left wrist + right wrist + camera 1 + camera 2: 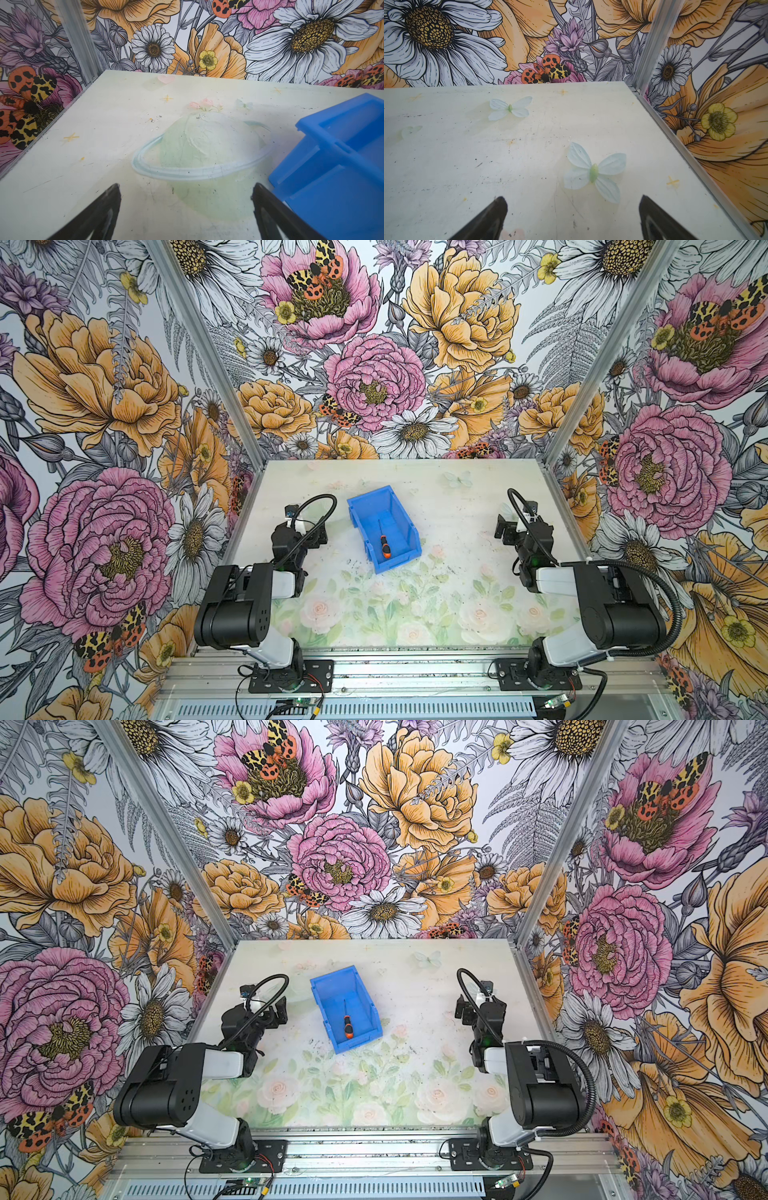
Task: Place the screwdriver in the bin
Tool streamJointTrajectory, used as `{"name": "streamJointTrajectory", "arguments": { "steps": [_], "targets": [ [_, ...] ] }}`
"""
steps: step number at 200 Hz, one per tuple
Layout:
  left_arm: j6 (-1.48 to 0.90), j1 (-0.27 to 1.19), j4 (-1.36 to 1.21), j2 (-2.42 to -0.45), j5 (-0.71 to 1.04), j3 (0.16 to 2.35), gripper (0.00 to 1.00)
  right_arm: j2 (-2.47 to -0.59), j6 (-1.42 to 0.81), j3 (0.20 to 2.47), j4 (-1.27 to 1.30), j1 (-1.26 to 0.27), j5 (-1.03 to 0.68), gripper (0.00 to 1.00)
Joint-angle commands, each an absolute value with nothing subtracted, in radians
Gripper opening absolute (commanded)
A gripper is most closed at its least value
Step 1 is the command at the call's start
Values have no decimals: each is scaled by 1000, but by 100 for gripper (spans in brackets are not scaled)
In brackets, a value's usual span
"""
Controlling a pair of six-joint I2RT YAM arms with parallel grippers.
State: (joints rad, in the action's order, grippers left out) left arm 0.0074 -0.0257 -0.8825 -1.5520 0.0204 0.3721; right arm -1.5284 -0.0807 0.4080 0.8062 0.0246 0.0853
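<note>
Well, bin (374,504) w/ screwdriver (383,540), mid tbl (457,506)

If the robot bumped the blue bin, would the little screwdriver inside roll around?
Probably a bit: the screwdriver lies loose on the smooth floor of the bin, and its handle looks rounded. It seems stiff and light, so it would likely slide or roll easily. The tall walls should keep it inside.

Bright blue bin (358,506), orange-and-black screwdriver (384,545), pale floral table (457,497), bold flower-and-moth walls (374,344).
</note>
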Motion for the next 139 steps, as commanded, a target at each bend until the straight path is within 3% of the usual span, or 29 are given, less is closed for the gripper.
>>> {"name": "streamJointTrajectory", "arguments": {
  "steps": [1, 139],
  "targets": [
    [38, 15, -937, -1546, -89, 375, 99, -1537, -83, 400, 848, 17, 99, 100],
    [28, -2, -918, -1546, -52, 384, 99, -1532, -79, 395, 856, 15, 101, 100]
  ]
}}
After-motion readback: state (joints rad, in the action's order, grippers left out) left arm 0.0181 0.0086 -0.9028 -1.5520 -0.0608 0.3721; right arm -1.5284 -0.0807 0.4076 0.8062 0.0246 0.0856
